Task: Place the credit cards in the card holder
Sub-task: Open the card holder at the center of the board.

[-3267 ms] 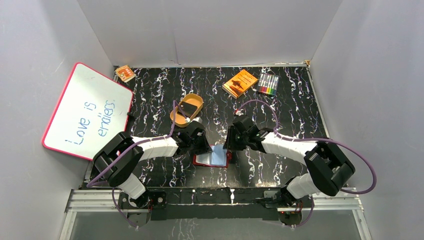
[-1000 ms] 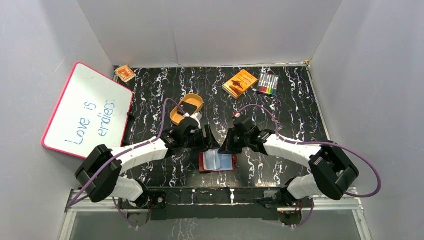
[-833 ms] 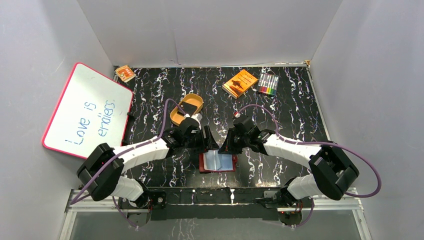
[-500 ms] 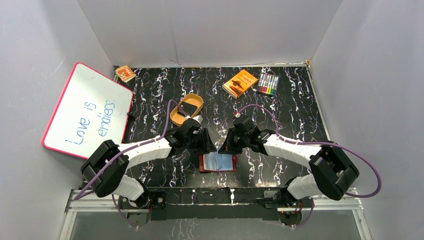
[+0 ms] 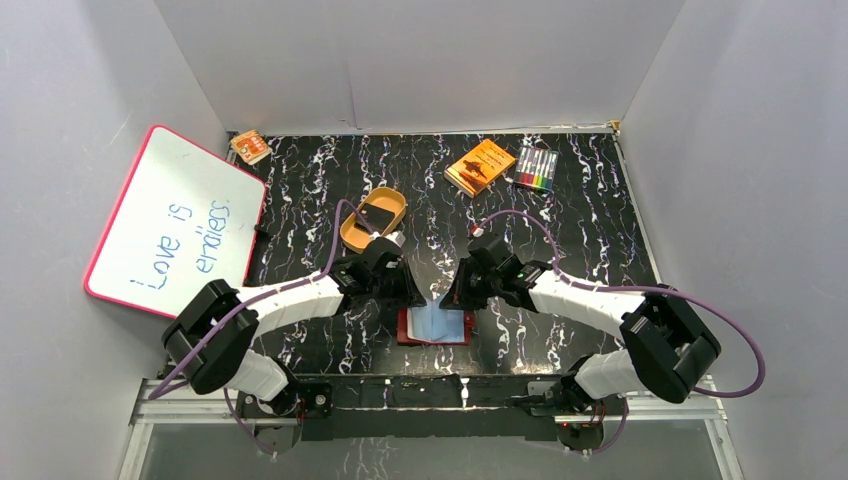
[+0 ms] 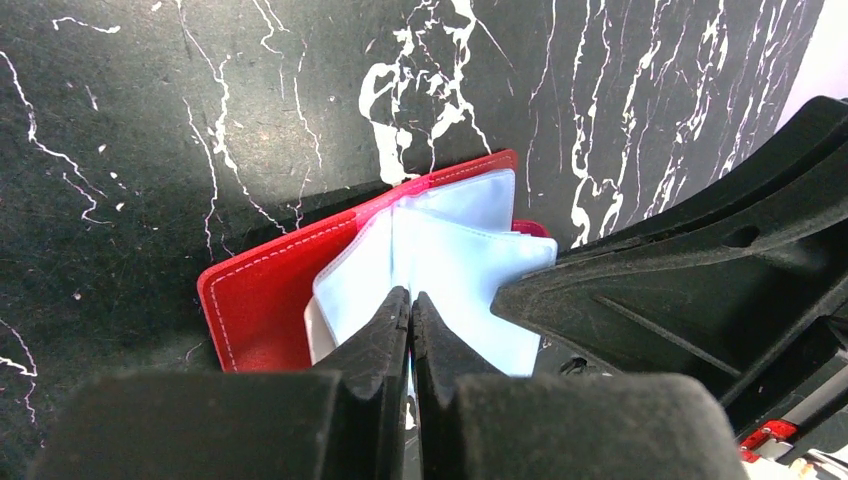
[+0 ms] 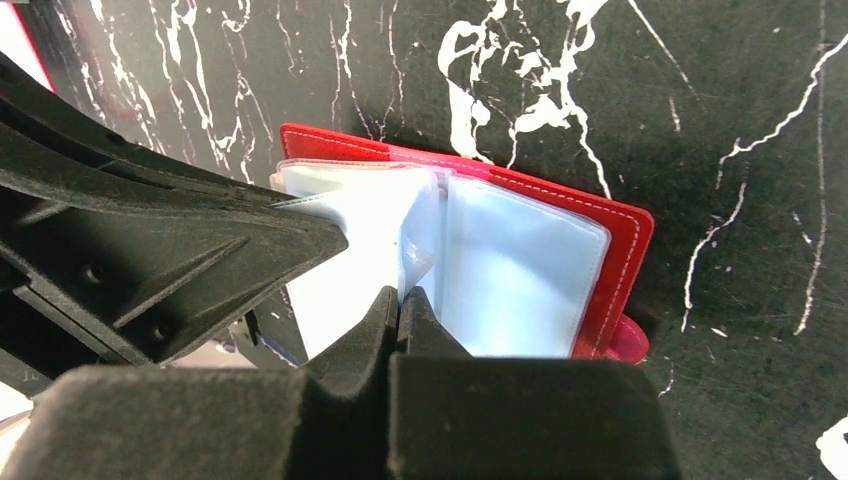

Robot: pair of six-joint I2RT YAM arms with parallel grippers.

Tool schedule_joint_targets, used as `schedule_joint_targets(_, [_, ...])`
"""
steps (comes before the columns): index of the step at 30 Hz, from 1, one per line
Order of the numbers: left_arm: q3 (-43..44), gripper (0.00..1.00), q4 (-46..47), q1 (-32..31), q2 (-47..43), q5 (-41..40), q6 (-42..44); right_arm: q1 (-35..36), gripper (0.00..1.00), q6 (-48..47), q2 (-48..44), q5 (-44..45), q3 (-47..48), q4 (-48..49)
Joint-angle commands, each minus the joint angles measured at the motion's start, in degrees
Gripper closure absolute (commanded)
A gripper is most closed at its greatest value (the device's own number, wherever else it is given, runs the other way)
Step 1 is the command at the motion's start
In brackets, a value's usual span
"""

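The red card holder [image 5: 435, 326] lies open on the black marbled table, its pale blue pockets fanned upward. My left gripper [image 5: 419, 297] is shut on a pocket leaf at its left side; in the left wrist view the gripper [image 6: 411, 300] meets the blue pockets [image 6: 460, 255] beside the red cover [image 6: 262, 300]. My right gripper [image 5: 449, 298] is shut on a crumpled middle leaf; in its own wrist view the gripper [image 7: 399, 298] is above the cover [image 7: 622, 250]. One dark credit card [image 5: 377, 215] lies in the tan oval tray [image 5: 350, 237], behind the left gripper.
A whiteboard [image 5: 175, 222] leans at the left wall. An orange box [image 5: 480, 166] and a pack of coloured markers [image 5: 537, 168] lie at the back right. A small orange item [image 5: 250, 147] sits at the back left corner. Both arms crowd the wallet.
The left gripper has risen a little at the wallet's left pockets. Over the last seconds the wallet shifted slightly right and nearer. The right gripper has shifted a little and closed.
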Motion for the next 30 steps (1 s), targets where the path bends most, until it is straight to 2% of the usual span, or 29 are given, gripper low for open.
schedule_joint_targets(1, [-0.22, 1.0, -1.72, 0.28, 0.54, -1.18, 0.63, 0.22, 1.0, -1.77, -1.61, 2.81, 0.09, -1.51])
schedule_joint_targets(16, [-0.78, 0.99, -6.51, 0.24, 2.78, -8.04, 2.1, 0.2, 0.98, -7.41, -3.26, 9.15, -1.39, -7.87])
schedule_joint_targets(22, [-0.2, 0.86, -8.3, 0.24, 2.26, -11.32, 2.32, 0.23, 0.88, -9.58, -1.25, 10.24, 0.94, -9.91])
schedule_joint_targets(25, [0.26, 0.7, -9.87, 0.28, 1.46, -12.66, 3.07, 0.18, 0.75, -10.43, -0.67, 11.76, 1.85, -10.66])
schedule_joint_targets(30, [0.9, 0.57, -11.92, 0.27, -2.49, -13.98, 3.41, 0.22, 0.57, -11.06, -0.67, 11.46, 3.35, -11.91])
